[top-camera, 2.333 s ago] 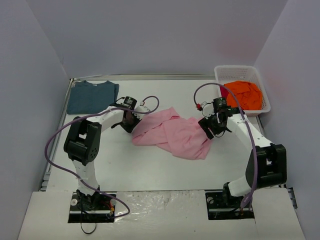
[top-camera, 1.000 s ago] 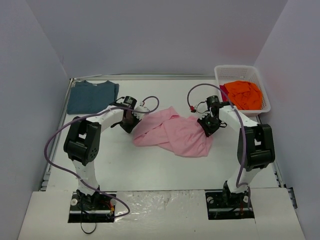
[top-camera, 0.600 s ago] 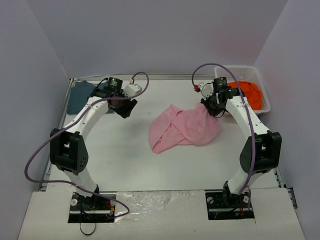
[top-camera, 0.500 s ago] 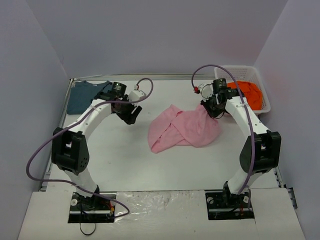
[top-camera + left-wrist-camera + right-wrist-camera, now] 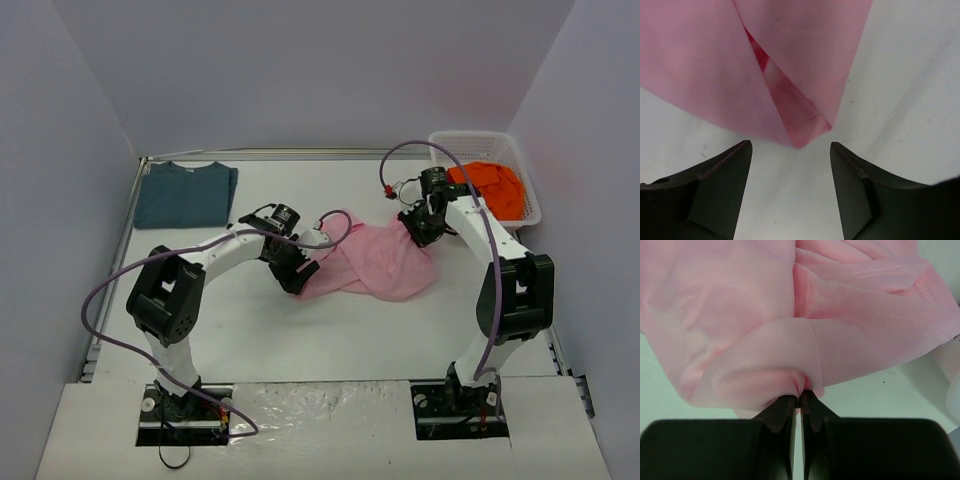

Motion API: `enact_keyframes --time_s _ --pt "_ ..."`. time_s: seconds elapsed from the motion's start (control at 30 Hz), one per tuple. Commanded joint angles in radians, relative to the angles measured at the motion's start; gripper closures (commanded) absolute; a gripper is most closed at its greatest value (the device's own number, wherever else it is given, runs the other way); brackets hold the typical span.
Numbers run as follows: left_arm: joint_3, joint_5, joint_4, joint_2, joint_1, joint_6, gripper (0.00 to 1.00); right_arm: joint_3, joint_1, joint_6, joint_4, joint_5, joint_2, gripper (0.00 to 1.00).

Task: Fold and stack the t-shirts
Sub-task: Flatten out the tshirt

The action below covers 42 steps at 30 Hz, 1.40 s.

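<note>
I see the pink shirt lying in a loose heap in the middle of the table. My left gripper is low at the shirt's left edge. Its jaws are wide apart and hold nothing. In the left wrist view a folded corner of the shirt lies flat on the table just in front of the two fingers, and I see no touch. My right gripper is at the far right edge of the shirt. Its jaws are pressed tight together with a bunch of pink cloth pinched between them. The blue shirt lies flat and folded in the far left corner. The orange shirt sits in the basket at the far right
</note>
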<state>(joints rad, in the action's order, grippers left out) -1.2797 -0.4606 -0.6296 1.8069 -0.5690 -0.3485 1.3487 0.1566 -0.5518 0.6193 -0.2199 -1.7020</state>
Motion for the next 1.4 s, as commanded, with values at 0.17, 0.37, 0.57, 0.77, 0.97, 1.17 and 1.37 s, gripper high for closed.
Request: enact_keyframes --time_s 0.17,0.37,0.57,0.77,0.97,1.17,1.37 --pt "-0.017 0.156 0.09 0.048 -0.015 0.04 0.37 -0.031 -0.003 0.013 -0.012 -0.033 -0.016 1.0" --pt "-0.027 0.226 0.097 0.092 -0.023 0.037 0.4 -0.042 -0.003 0.012 -0.016 -0.036 -0.004 1.0" --pt "-0.029 0.232 0.099 0.078 -0.029 0.037 0.86 -0.06 -0.008 0.01 -0.026 -0.027 -0.007 1.0" --pt "-0.023 0.218 0.081 0.052 -0.031 0.023 0.98 -0.069 -0.011 0.007 -0.032 -0.021 -0.007 1.0" --pt "-0.049 0.222 0.035 -0.023 0.059 0.005 0.98 -0.057 -0.034 0.006 -0.032 0.004 0.021 1.0" --pt "-0.202 0.286 -0.085 -0.021 0.297 -0.038 0.98 0.084 -0.068 0.024 -0.027 0.054 -0.013 1.0" --pt "-0.479 0.313 -0.177 -0.008 0.423 -0.035 0.98 0.335 -0.074 0.055 0.006 0.08 -0.113 1.0"
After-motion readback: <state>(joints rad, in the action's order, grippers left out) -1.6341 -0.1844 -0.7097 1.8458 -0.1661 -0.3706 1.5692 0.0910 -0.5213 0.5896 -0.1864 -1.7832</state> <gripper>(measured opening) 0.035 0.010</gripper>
